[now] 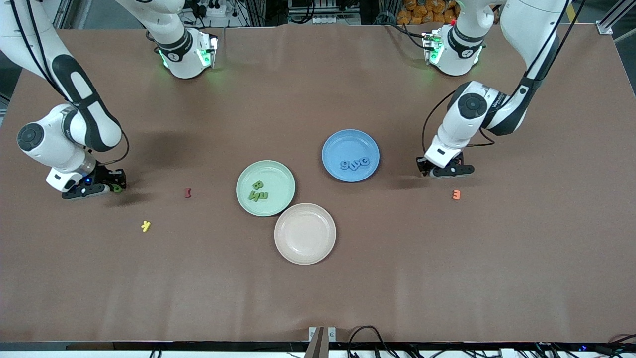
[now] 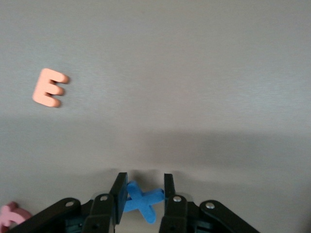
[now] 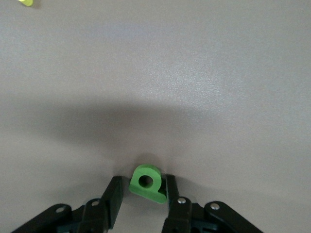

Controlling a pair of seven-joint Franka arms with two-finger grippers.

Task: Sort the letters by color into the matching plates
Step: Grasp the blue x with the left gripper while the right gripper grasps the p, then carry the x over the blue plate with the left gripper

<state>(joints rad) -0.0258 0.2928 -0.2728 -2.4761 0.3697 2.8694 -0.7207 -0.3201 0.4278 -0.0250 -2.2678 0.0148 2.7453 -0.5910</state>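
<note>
Brown tabletop (image 1: 318,298): green letter (image 3: 147,183) was seen between right gripper (image 3: 141,201) fingers, narrowed, contact uncertain. Blue X (image 2: 141,200) was held pinched by left gripper (image 2: 144,196), near blue plate (image 1: 334,169).

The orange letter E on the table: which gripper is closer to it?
Left. The left gripper is low beside the orange letter E, shut on a blue letter. The right gripper is at the right arm's end, around a green letter.
</note>
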